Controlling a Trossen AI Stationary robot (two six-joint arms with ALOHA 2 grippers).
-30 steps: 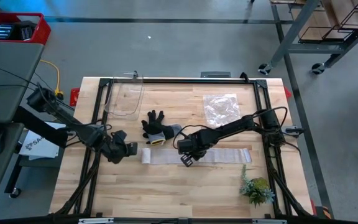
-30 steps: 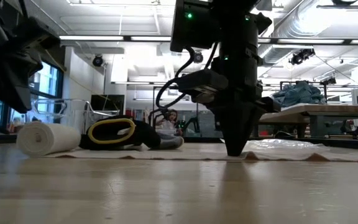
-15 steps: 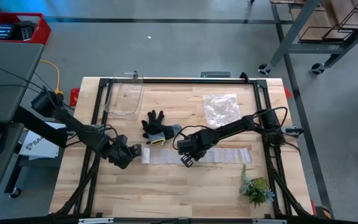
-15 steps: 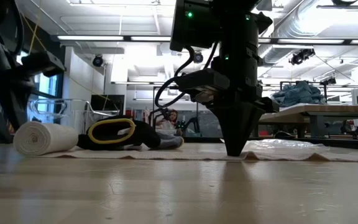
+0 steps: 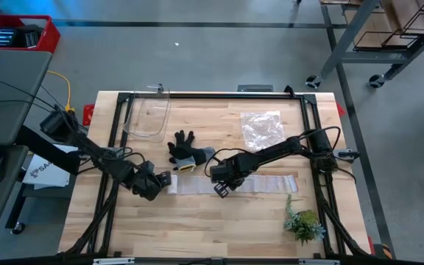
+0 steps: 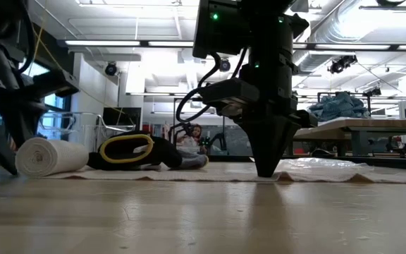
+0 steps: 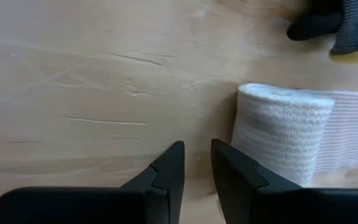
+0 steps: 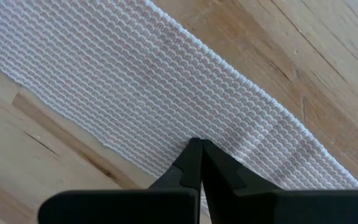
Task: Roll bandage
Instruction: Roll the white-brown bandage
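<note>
Bandage (image 5: pixel 234 183) lies flat across the wooden table (image 5: pixel 197 228), partly rolled, roll (image 6: pixel 51 156) at its left end. Right gripper (image 5: pixel 220 189) has its fingers pressed together, tip down on the flat strip near mid-length, pinning it. Left gripper (image 5: pixel 162 180) is just beside the roll's outer end, fingers (image 7: pixel 166 171) a little apart, gripping nothing. Black-and-grey glove (image 5: pixel 186 152) sits just behind the strip. Clear plastic bag (image 5: pixel 262 127) lies farther back on the right.

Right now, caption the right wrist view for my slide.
Right gripper, fingers shut, pins the flat bandage strip against the wooden table.
</note>
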